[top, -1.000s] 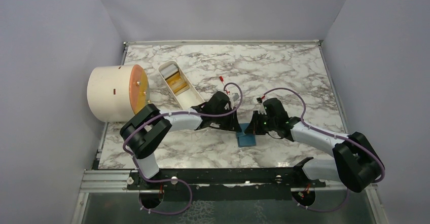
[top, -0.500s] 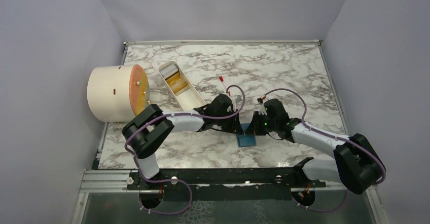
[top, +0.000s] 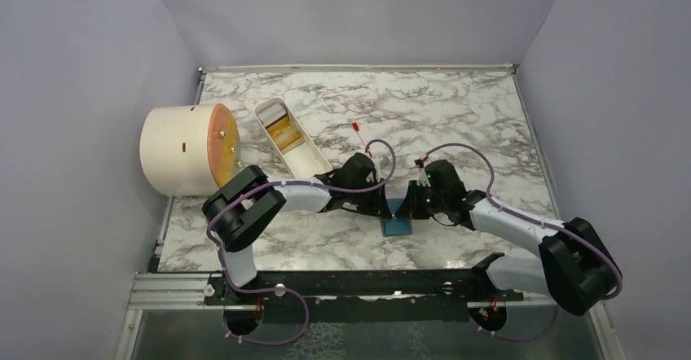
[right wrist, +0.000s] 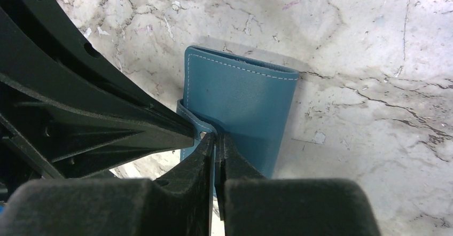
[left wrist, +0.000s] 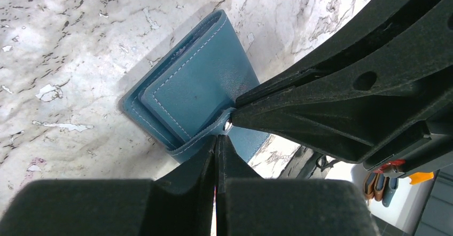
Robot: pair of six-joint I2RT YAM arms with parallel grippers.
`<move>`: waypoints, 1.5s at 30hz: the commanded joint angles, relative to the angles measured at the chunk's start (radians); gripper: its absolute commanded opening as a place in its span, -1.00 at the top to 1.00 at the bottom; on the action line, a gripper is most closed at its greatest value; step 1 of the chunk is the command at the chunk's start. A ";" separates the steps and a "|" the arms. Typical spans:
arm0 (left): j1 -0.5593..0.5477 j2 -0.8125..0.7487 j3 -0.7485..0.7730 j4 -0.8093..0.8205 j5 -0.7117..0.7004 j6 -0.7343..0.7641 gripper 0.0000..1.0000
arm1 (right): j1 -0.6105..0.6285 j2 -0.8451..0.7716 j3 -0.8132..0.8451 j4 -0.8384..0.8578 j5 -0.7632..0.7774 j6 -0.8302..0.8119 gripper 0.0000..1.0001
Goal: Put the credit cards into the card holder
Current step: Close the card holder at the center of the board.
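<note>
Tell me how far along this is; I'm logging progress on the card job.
Done: nothing stowed yet; the credit cards lie in the white tray. In hand: the left gripper and right gripper, both shut, meet at the snap strap of the closed teal card holder. Left: open it, fetch and insert the cards.

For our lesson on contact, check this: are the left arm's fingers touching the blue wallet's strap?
Touching. The left wrist view shows the left fingers pinched shut on the strap of the blue wallet, no gap at their tips.
</note>
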 commanded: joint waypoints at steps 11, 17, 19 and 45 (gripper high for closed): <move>-0.009 0.034 0.045 -0.059 -0.054 0.034 0.90 | -0.002 0.066 0.023 -0.066 0.076 0.012 0.98; -0.010 0.041 0.055 -0.067 -0.063 0.034 0.90 | -0.002 0.094 0.037 -0.088 0.081 0.013 0.98; -0.009 0.044 0.055 -0.078 -0.070 0.035 0.90 | -0.002 0.102 0.037 -0.090 0.077 0.009 0.98; -0.016 0.104 0.068 -0.277 -0.181 0.095 0.95 | 0.103 0.255 0.119 -0.247 0.224 0.078 0.98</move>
